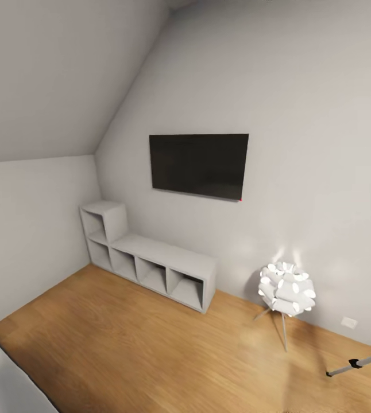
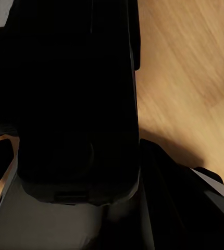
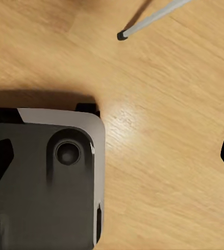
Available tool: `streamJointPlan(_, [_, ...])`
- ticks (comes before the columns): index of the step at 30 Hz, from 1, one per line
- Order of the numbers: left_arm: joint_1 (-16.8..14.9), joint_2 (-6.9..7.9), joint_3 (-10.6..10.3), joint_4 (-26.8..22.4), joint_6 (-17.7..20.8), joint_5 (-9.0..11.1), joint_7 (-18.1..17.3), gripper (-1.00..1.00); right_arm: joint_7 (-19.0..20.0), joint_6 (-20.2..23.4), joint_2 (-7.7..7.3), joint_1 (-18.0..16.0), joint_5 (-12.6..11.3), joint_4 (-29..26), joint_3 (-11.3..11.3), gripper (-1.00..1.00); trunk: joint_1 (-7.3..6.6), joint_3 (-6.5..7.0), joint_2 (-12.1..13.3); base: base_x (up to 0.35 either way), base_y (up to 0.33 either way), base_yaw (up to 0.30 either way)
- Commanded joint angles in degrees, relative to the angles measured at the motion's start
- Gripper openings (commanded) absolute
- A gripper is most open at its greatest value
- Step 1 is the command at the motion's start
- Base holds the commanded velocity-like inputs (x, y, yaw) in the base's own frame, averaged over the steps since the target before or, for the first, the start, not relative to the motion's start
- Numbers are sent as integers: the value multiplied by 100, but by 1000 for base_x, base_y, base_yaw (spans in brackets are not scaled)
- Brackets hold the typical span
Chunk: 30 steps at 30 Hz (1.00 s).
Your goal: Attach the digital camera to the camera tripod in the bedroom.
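- Tripod (image 1: 360, 362): one silver leg with black foot rests on the wood floor (image 1: 151, 344), near the lamp (image 1: 286, 292).
- Grippers: spread or pressed together cannot be told.

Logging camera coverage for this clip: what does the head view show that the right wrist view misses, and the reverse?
Head view alone: a dark wall screen, white cube shelves along the pale wall, a lit white lamp on thin legs, and a wall socket.

Right wrist view alone: a grey-and-black part of the robot's body just above the floor, with a round socket in it.

Shared: the light wood floor and a silver tripod leg with a black foot, at the head view's lower right edge and crossing a corner of the wrist picture.
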Motion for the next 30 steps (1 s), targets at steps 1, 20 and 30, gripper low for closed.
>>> streamJointPlan(1, [-5, 3, -10, 8, -18, 27, -32, -100, 11, -32, -5, -9, 48, 17, -50, 100, 2, -10, -8, 0, 8, -111])
streamJointPlan(20, [-10, 3, -10, 8, -18, 33, -31, -100, 19, -24, -19, -9, 65, 15, -49, 100, 2, -10, -9, 0, 1, -16])
streamJointPlan(30, [-11, -7, -10, 8, -18, 35, -27, -100, 19, -29, 12, -9, 65, 15, -44, 100, 2, -10, -9, 0, 0, 0])
